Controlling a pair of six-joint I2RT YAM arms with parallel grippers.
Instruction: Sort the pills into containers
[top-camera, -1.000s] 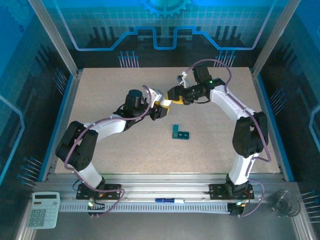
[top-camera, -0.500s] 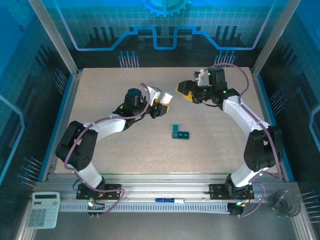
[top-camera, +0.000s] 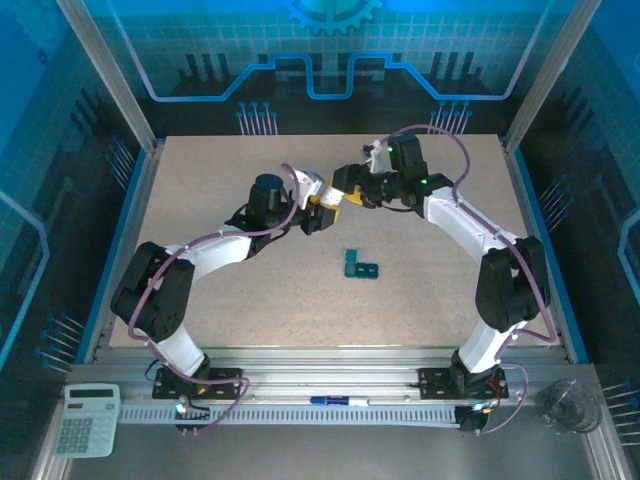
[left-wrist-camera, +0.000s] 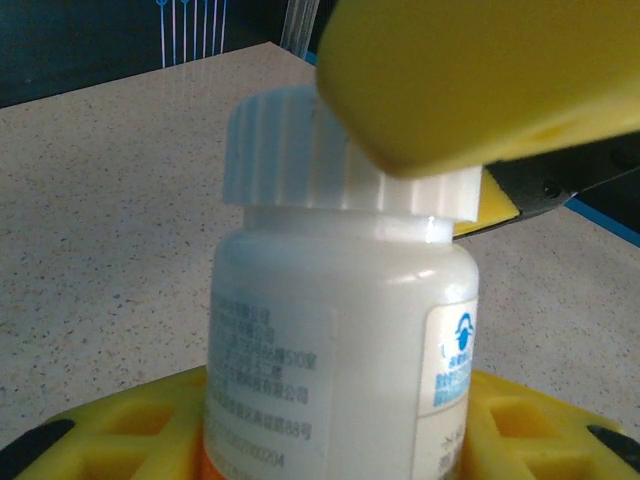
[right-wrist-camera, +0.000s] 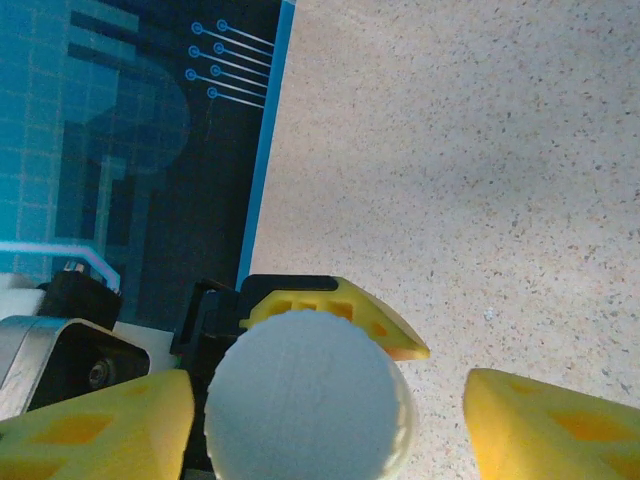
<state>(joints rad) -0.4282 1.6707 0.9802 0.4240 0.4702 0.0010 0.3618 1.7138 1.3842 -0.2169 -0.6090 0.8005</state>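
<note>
The left pincer (left-wrist-camera: 330, 440) clamps the pill bottle (left-wrist-camera: 340, 350) while the right pincer (right-wrist-camera: 330, 420) straddles the cap (right-wrist-camera: 305, 395) half-open, gap at 3 o'clock, so an off-centre squeeze could slip off.

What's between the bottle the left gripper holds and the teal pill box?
Bare speckled tabletop, as the top view shows. The white bottle sits in the left gripper; the teal pill box lies lower in that view.

Speckled beige tabletop (top-camera: 230, 310), blue-lit panel walls (top-camera: 60, 90), aluminium frame rail (top-camera: 330, 375) in front, calculator (top-camera: 87, 420)
</note>
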